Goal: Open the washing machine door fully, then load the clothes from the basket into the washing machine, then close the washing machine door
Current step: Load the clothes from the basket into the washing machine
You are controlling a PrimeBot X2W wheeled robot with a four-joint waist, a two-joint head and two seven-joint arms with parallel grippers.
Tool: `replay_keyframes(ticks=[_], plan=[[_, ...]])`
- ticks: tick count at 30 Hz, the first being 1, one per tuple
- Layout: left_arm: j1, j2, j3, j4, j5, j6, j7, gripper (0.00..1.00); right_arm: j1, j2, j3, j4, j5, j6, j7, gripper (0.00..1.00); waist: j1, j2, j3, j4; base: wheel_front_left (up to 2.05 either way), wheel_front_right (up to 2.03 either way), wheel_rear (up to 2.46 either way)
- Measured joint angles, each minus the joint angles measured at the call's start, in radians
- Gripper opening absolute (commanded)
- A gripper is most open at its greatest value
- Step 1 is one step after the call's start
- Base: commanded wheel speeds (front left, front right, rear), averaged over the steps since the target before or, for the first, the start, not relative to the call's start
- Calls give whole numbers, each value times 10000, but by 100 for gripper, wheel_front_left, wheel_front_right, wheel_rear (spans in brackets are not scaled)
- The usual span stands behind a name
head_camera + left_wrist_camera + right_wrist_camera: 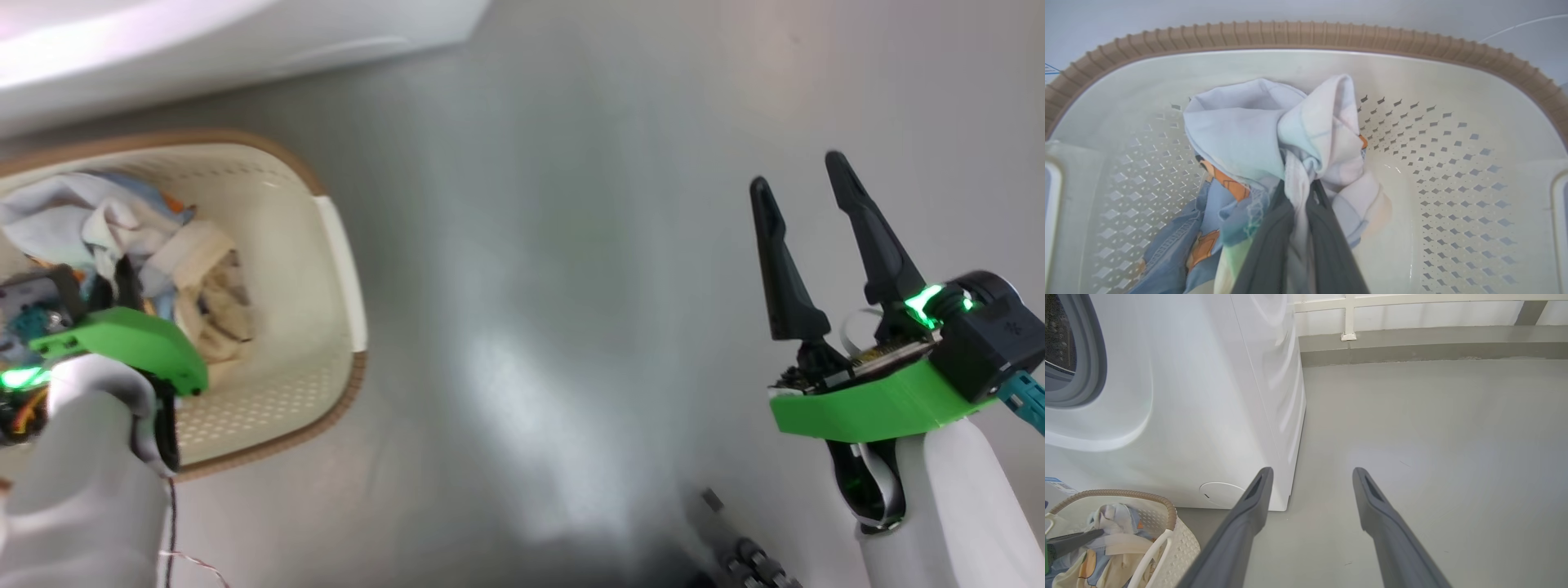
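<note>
The cream basket (339,269) with its brown rim (1306,34) stands on the floor at my left. The clothes (1249,130), pale blue and white cloth with orange print, lie bunched inside it. My left gripper (1299,187) reaches down into the basket (1167,522) and is shut on a white fold of the clothes (98,220). My right gripper (804,175) hovers open over bare floor at the right, nothing between its fingers (1257,490). The washing machine (1188,396) stands behind the basket, its grey gasket (1092,355) and drum opening exposed. The washing machine door is out of view.
Grey floor (571,286) stretches to the right of the basket and machine. A low wall ledge (1412,347) runs along the far side. The machine's white front edge (163,49) lies just beyond the basket. A thin cable (175,531) hangs by my left forearm.
</note>
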Motion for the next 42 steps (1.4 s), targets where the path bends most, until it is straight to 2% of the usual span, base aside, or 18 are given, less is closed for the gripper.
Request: replay_keyframes(ticks=[11, 27, 33, 42], plan=[[2500, -516, 802, -3405, 779, 332, -29, 0, 859, -242, -267, 366, -284, 0, 0, 100, 0, 0, -1635, 904, 0, 0, 0], [5826, -894, 1160, -7068, 2023, 140, -29, 0, 2257, -270, -299, 976, -355, 0, 0, 100, 0, 0, -4332, 1768, 0, 0, 0], [6704, -863, 1055, -7967, 2215, 67, -29, 0, 2789, -192, -288, 1016, -374, 0, 17, 100, 0, -1, -5323, 1980, 0, 0, 0], [7858, -506, 917, -9229, 2399, 73, 211, 0, 3526, -71, -253, 848, -437, 0, 290, 100, 1, 0, -6638, 2174, 0, 0, 0]])
